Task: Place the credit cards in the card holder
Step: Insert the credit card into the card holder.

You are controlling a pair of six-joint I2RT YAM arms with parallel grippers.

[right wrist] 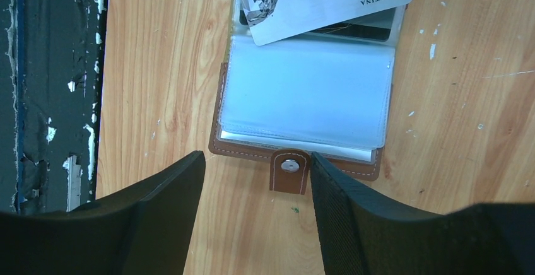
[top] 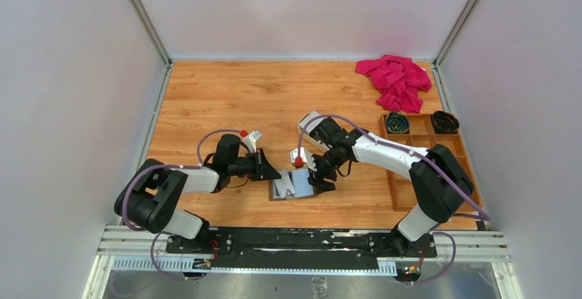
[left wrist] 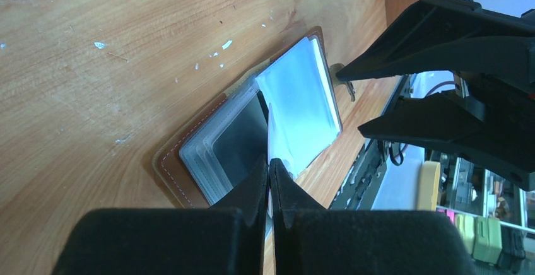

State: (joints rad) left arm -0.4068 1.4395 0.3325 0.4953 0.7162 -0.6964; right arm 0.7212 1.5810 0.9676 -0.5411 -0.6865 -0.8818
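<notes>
Likely lab test cell, white panels [top: 68, 73], aluminium posts [top: 142, 16]

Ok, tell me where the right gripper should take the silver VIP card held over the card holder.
Grip the silver VIP card by its short printed edge, coming in from the far side. It is held in the left gripper, skewed over the open card holder, and that corner seems to stick out past the holder's rim, giving a finger room underneath.

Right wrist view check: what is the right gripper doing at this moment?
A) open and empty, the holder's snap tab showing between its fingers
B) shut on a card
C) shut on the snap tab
A: the right gripper stands open with nothing in it, and the snap tab of the card holder shows in the gap between its fingers.
</notes>
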